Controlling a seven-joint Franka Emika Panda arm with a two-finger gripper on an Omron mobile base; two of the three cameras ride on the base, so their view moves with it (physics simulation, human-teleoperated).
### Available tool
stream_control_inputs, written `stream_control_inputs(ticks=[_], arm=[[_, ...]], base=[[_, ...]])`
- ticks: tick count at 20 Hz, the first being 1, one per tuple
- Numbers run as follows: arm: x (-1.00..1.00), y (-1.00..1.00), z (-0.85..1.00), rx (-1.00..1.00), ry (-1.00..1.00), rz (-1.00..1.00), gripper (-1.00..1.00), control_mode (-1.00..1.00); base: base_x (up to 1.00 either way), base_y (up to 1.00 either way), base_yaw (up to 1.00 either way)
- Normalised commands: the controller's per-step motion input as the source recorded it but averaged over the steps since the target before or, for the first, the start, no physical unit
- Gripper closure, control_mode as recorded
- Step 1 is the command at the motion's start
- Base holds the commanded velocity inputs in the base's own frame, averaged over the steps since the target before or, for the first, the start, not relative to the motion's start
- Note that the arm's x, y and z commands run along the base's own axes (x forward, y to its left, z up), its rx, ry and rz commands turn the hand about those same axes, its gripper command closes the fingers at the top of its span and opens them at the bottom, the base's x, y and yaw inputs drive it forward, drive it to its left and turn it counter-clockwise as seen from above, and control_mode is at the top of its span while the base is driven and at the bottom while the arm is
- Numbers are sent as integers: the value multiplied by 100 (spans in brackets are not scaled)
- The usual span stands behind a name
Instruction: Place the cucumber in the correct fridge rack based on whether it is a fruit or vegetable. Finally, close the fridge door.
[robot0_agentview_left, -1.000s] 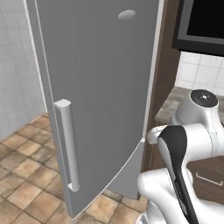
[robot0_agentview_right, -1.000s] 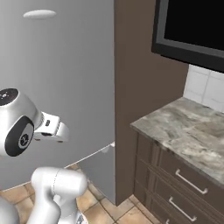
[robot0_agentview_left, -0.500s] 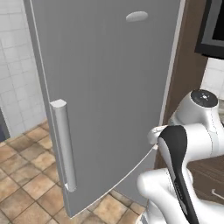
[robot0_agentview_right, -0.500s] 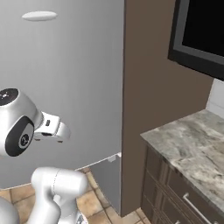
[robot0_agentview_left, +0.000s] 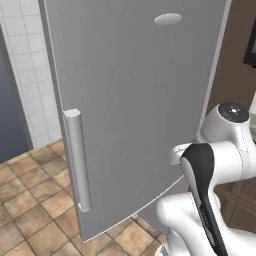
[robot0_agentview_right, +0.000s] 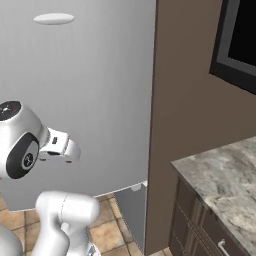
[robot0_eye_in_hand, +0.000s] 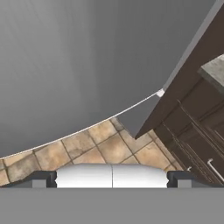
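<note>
fridge door (robot0_agentview_left: 135, 100) top cut off

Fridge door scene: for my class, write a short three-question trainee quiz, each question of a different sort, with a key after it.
1. True or false: the fridge door carries a horizontal handle.
2. Which lies below the door's lower edge in the hand view? A) carpet B) tiled floor C) a rug
3. Fill in: near the door's top sits a small ____ badge.

Key: 1 false, the bar handle is vertical. 2 B. 3 oval.
</note>
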Motion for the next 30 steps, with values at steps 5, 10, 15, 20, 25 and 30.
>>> stream_control_inputs(ticks=[5,10,15,20,25,30], arm=[[0,0,0,0,0,0,-100,100],[0,0,0,0,0,0,-100,100],[55,-3,0,11,-6,6,-100,-100],[60,0,0,6,-14,0,-100,-100],[39,3,0,2,-17,0,-100,-100],[32,0,0,2,-14,0,-100,-100]], base=[[0,-12,9],[5,-19,9],[0,0,0],[0,0,0],[0,0,0],[0,0,0]])
